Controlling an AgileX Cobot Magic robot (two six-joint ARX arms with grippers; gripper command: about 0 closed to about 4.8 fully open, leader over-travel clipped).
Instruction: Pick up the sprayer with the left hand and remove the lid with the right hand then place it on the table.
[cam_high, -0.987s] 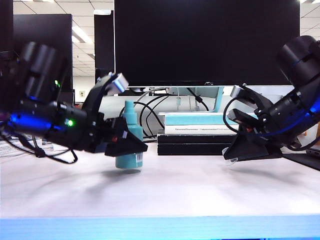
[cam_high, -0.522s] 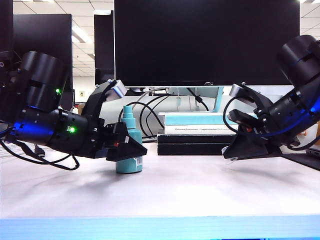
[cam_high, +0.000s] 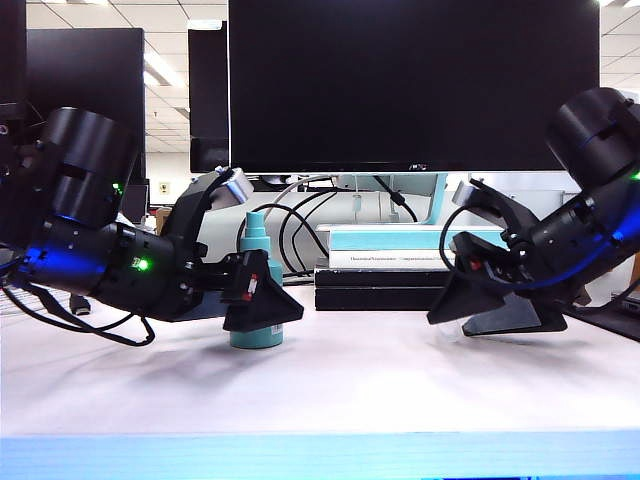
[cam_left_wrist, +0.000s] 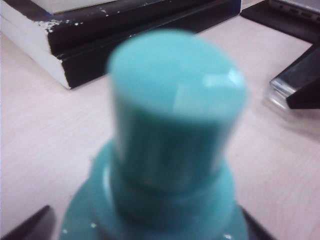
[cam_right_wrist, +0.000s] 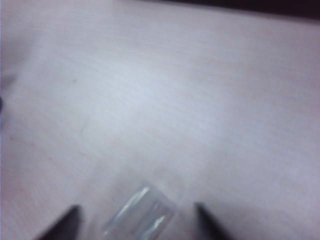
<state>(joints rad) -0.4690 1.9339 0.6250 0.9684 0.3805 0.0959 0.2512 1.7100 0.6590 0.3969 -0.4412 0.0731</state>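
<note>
The sprayer (cam_high: 256, 290) is seen upright on the desk (cam_high: 330, 385), standing between the fingers of the left gripper (cam_high: 268, 312). In the left wrist view the fingertips (cam_left_wrist: 30, 226) are set apart from the bottle's sides, so the jaws are spread and nothing is gripped. The nozzle top (cam_left_wrist: 176, 85) is bare.

The right gripper (cam_high: 448, 318) is lowered to the desk well apart from the sprayer. The lid (cam_right_wrist: 141, 214) is seen lying on its side between its parted fingertips (cam_right_wrist: 62, 222), untouched by them.

Small print on the teal book (cam_high: 400, 245) behind cannot be read.
</note>
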